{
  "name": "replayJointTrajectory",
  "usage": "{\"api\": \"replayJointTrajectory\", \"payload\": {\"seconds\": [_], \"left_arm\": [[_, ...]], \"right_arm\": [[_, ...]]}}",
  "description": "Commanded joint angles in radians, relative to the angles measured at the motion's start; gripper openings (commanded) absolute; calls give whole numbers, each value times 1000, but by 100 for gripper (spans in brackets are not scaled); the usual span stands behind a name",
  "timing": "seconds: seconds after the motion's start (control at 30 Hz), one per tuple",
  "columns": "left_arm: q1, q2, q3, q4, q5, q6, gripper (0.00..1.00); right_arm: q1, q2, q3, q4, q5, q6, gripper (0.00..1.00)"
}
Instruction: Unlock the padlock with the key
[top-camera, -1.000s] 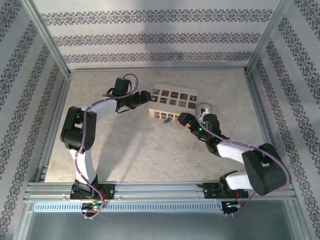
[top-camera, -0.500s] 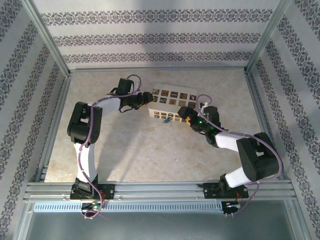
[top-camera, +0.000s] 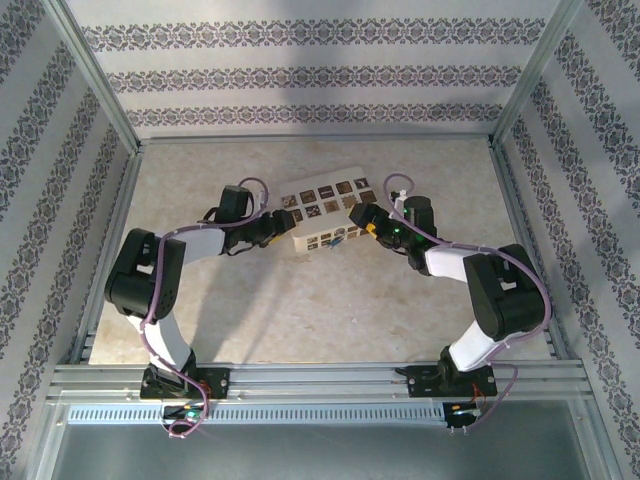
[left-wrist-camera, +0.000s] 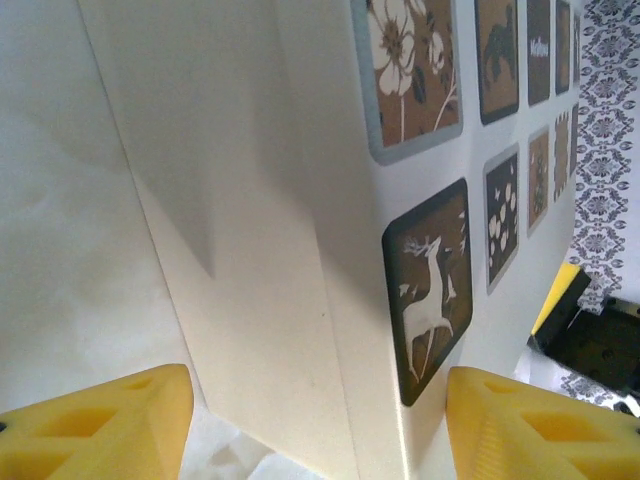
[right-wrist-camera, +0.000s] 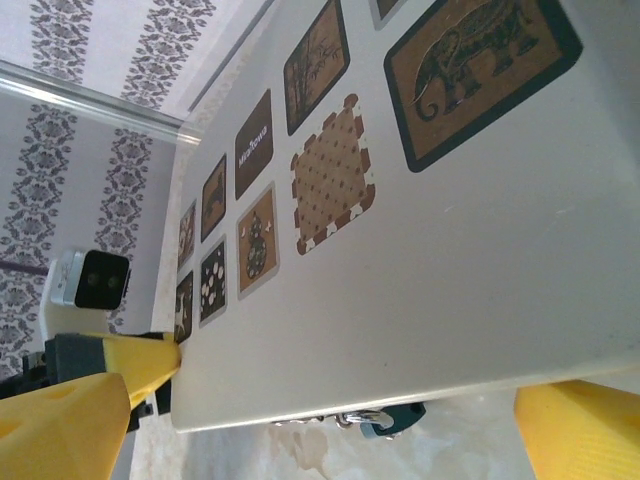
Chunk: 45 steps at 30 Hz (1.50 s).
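Observation:
The cream box (top-camera: 325, 196) with dark patterned tiles lies askew at mid-table. The padlock (top-camera: 335, 241), tiny, blue and silvery, hangs at its front wall, and in the right wrist view the padlock (right-wrist-camera: 395, 418) dangles under the box (right-wrist-camera: 480, 260) edge. My left gripper (top-camera: 287, 222) is part open around the box's left corner. In its wrist view the left gripper (left-wrist-camera: 315, 385) has one yellow finger (left-wrist-camera: 530, 420) on the tiled top of the box (left-wrist-camera: 260, 250) and the other against the plain side. My right gripper (top-camera: 358, 218) stands open at the right end; the right gripper (right-wrist-camera: 320, 400) straddles the front edge. The key is hidden.
Aluminium rails (top-camera: 310, 375) run along the near edge, and posts with patterned walls (top-camera: 300, 75) close in the other three sides. Bare beige tabletop (top-camera: 300, 310) lies between the box and the arm bases. The left wrist's camera (right-wrist-camera: 90, 280) shows beyond the box's far corner.
The box has swung round and shifted nearer and leftward as the left arm drew back. The left jaws narrowed onto its corner. The right gripper moved up to the box's right end.

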Motion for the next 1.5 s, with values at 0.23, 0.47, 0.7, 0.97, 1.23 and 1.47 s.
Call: {"api": "replayJointTrajectory", "payload": {"seconds": [0.23,0.47,0.7,0.97,1.23,1.47], "left_arm": [[-9,-48,-110,42,-23,-69,65],[-10,-58,-129,47,-28,-70,64],[-11,-58,-125,51,-28,-76,64],[-15,-69,-129,46,-32,-75,63],[-15,-71,-129,47,-28,-79,61],[-15,-73,-126,41,-28,-75,61]], "right_arm": [[-16,-129,-84,46,-25,-130,96],[32,-127,-143,80,-64,-176,86],[110,-34,-126,186,-6,-171,79],[153,96,-99,312,29,-143,73],[160,195,-73,412,50,-143,67],[158,240,-38,433,30,-144,67]]}}
